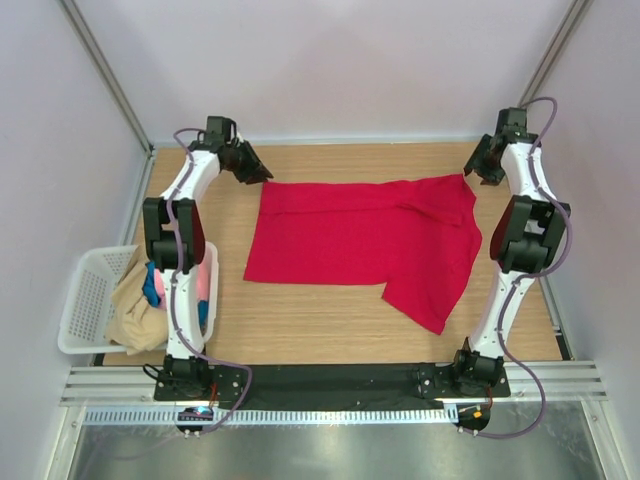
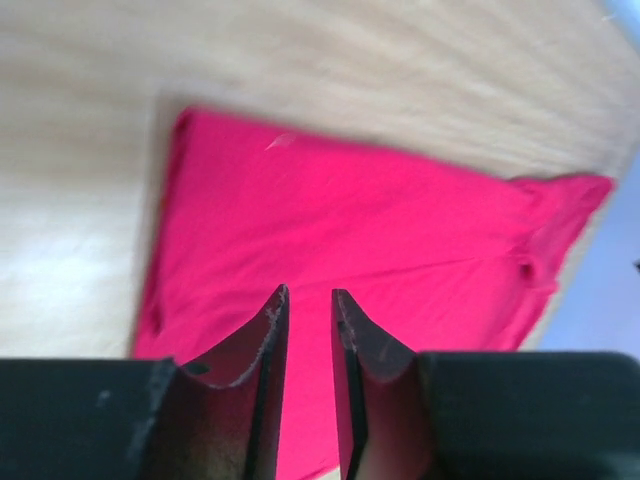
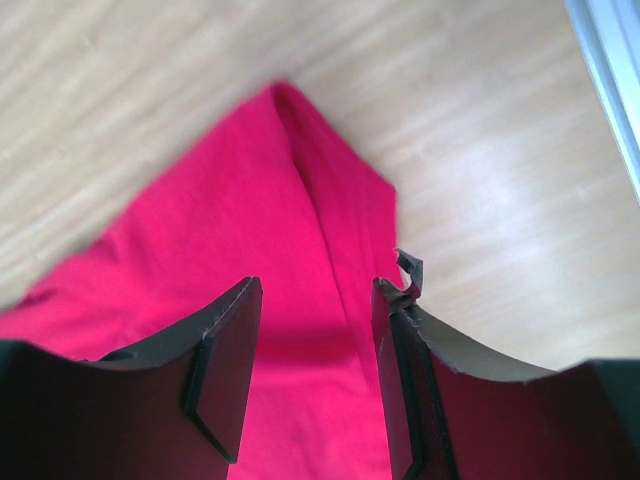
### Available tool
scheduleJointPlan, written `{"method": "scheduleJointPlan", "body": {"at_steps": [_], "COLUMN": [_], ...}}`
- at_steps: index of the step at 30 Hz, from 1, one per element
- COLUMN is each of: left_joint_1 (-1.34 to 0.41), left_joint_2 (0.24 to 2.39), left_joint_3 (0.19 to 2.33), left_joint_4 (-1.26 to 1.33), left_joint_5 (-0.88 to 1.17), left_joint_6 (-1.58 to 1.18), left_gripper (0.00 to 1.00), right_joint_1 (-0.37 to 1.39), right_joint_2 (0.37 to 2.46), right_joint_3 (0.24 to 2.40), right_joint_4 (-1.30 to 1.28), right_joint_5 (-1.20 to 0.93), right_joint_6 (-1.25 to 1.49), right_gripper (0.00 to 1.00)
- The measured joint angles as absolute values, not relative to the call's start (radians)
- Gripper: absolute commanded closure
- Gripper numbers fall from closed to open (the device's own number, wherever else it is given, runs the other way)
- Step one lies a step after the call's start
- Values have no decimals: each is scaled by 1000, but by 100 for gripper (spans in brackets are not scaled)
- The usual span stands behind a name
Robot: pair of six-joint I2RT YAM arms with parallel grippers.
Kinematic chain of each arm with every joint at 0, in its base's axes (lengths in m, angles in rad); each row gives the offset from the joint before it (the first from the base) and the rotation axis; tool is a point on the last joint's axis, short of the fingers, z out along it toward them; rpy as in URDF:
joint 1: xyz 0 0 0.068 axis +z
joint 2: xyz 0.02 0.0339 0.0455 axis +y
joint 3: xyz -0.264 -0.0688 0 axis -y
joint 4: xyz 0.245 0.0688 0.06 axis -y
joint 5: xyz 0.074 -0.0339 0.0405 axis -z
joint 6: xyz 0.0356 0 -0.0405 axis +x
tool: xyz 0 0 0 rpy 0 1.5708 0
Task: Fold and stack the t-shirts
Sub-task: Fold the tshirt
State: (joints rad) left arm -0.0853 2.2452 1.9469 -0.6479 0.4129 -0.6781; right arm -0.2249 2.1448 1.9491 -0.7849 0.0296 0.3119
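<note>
- Red t-shirt [image 1: 350, 240]: recorded spread flat on the wooden table [image 1: 300, 330], mid-surface, with one sleeve angled toward the near right.
- Left gripper [image 2: 308, 295]: located at the shirt's far left corner and held clear of the cloth. The jaws were parted by a narrow gap, and nothing was held between them.
- Right gripper [image 3: 315, 290]: located over the shirt's far right corner. The jaws were set wider apart than the left pair, and nothing was gripped.
- Other t-shirts [image 1: 130, 305]: beige, pink and blue, heaped unfolded in the white mesh basket [image 1: 85, 290].
- Basket: placed at the table's left edge, just beside the left arm.
</note>
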Motion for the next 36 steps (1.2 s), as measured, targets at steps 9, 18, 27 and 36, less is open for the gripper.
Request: {"method": "scheduleJointPlan", "body": {"at_steps": [9, 18, 27, 36], "left_joint_1": [-91, -92, -93, -98], "left_joint_2": [2443, 2460, 2435, 2466], "left_joint_3": [2072, 2006, 1972, 2025], "left_joint_4": [-497, -468, -482, -492], "left_joint_5": [505, 505, 491, 495], "left_joint_6": [-781, -800, -772, -793], "left_gripper": [82, 81, 81, 83], "right_joint_1": [-225, -225, -225, -225], "right_joint_2": [2356, 2407, 2407, 2447], "right_joint_3": [2038, 2050, 2103, 2138], "right_joint_4": [-626, -582, -612, -587], "right_joint_5": [-64, -96, -94, -108], "right_joint_6": [315, 333, 324, 353], "right_gripper": [47, 45, 47, 65]}}
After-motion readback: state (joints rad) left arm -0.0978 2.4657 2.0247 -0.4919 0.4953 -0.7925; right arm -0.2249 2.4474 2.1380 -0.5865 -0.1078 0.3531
